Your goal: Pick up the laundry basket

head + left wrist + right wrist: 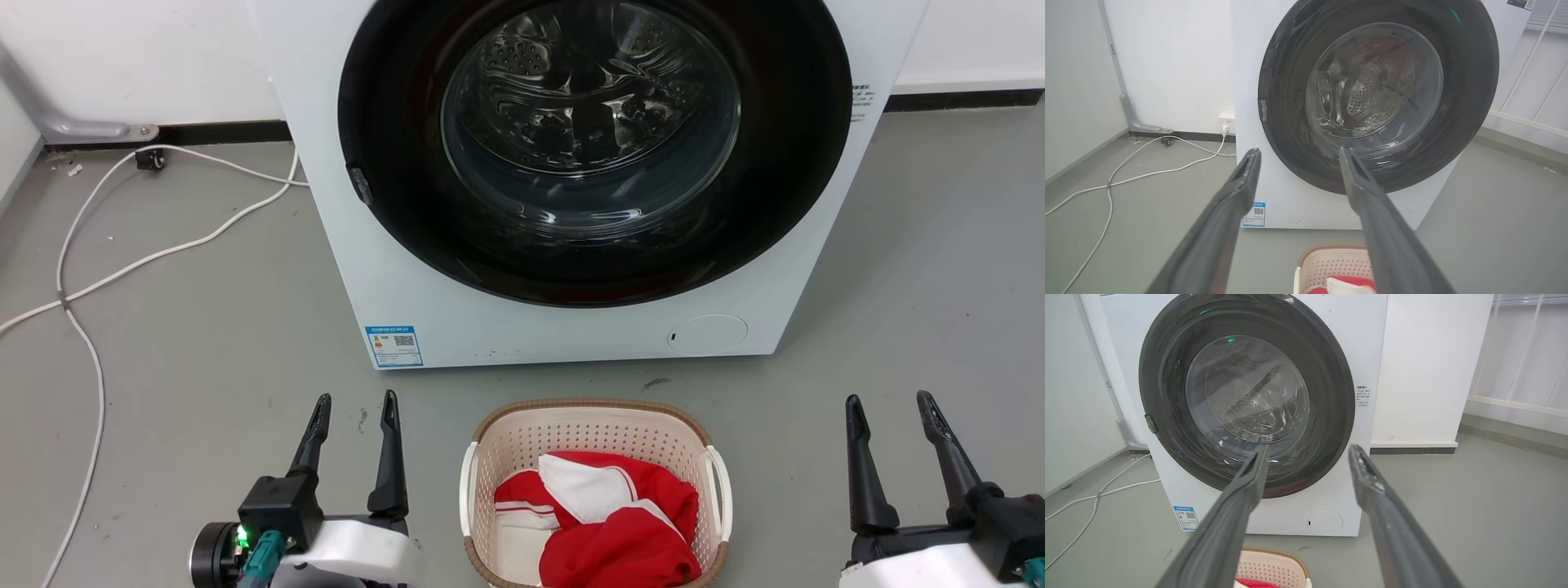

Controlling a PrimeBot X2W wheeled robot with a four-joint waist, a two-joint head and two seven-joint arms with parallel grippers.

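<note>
Head view: the laundry basket (588,406) stands upright on the grey floor (204,343), near the front of the white washing machine (408,269) and apart from it, well away from the floor's edge along the back wall. The basket lies between my two grippers and touches neither. My left gripper (357,398) hangs to the basket's left, close to its white left handle (466,490) with bare floor between them. Its two dark fingers are spread and hold nothing. My right gripper (888,398) hangs to the basket's right, farther from the white right handle (723,490) than the left gripper is from its handle. Its fingers are likewise spread and empty. Both pairs of fingertips point toward the machine. A red and white garment (629,523) lies crumpled inside the basket. A white cable (163,253) trails across the floor on the left toward the back wall. Left wrist view: the left gripper (1299,150) frames the machine's round dark door, and the basket (1331,261) shows at the bottom edge, partly behind one finger. Right wrist view: the right gripper (1309,447) stands parted, with the basket (1274,565) at the bottom edge, low between the fingers.
</note>
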